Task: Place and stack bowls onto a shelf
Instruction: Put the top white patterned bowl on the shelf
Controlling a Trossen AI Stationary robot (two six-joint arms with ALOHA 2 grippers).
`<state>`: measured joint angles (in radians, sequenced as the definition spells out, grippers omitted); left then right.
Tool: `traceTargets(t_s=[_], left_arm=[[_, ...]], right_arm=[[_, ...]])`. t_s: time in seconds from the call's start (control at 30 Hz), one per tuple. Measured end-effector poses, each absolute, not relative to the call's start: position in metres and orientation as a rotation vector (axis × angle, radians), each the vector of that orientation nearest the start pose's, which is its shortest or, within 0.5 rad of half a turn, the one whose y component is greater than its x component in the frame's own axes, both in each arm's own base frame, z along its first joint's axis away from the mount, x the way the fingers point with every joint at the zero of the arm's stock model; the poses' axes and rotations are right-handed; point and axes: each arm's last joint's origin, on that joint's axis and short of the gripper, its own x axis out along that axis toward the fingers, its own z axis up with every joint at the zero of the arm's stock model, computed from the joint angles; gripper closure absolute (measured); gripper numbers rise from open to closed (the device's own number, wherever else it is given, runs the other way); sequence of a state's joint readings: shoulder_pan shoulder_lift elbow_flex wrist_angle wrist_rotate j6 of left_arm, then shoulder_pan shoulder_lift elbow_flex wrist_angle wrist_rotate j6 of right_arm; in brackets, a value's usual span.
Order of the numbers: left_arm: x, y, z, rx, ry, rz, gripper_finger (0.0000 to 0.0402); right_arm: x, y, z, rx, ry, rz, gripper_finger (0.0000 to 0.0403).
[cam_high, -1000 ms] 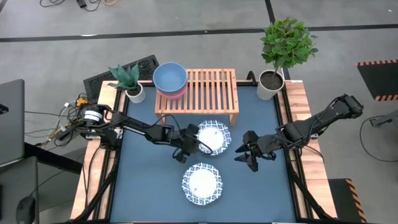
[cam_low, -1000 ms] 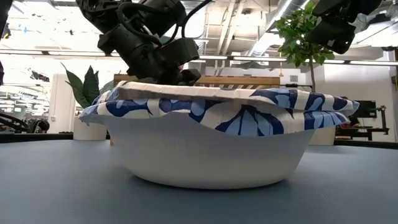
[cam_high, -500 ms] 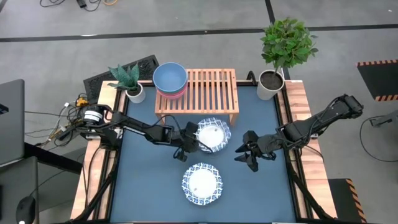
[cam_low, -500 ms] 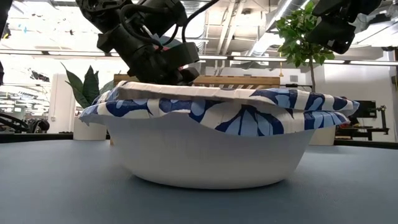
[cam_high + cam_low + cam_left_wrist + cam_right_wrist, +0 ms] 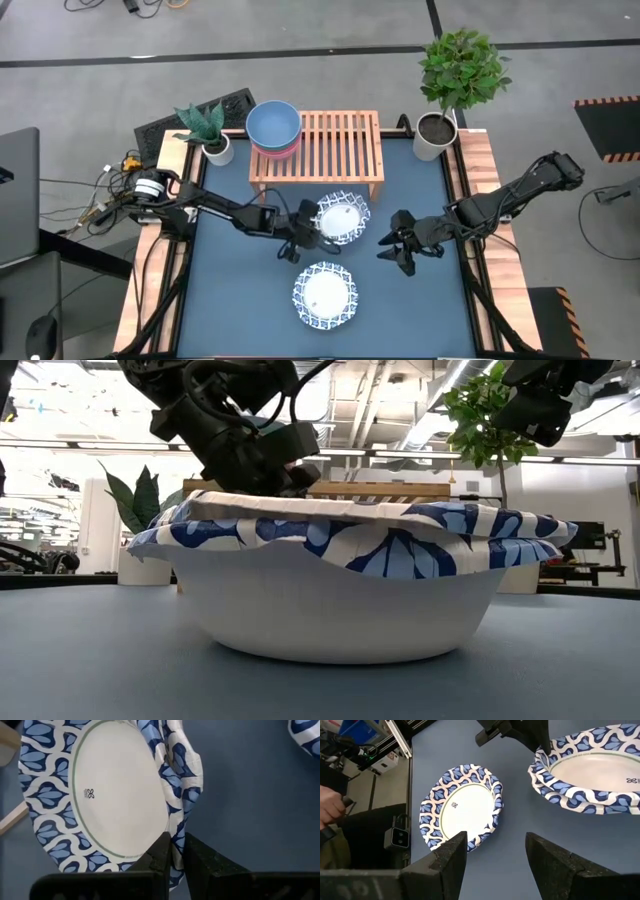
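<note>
Marks: a small grey four-petal emblem printed inside each patterned bowl; no readable writing.
Upper patterned bowl: thin, paper-like, white well, wavy rim of blue leaf shapes; on the blue table, just in front of the shelf.
Lower patterned bowl: same make, nearer the table's front edge, untouched.
Left tool: fingers pinched together on the upper bowl's rim, which buckles there.
Right tool: fingers spread wide, empty, hovering right of both bowls.
Shelf: light wood, slatted top.
Blue bowl: smooth, nested in the pink bowl at the shelf's left end.
</note>
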<state>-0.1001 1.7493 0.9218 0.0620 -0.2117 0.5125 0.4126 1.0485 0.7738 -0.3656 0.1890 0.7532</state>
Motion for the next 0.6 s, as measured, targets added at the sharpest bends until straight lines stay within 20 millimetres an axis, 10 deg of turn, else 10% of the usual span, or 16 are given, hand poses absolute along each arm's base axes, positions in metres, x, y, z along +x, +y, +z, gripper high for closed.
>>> traceTargets(t_s=[0.6], left_arm=[[0.344,-0.049,0.161,0.693,0.743,0.027,0.0377]], right_arm=[[0.201,0.082,0.266,0.536,0.657,-0.025,0.0177]])
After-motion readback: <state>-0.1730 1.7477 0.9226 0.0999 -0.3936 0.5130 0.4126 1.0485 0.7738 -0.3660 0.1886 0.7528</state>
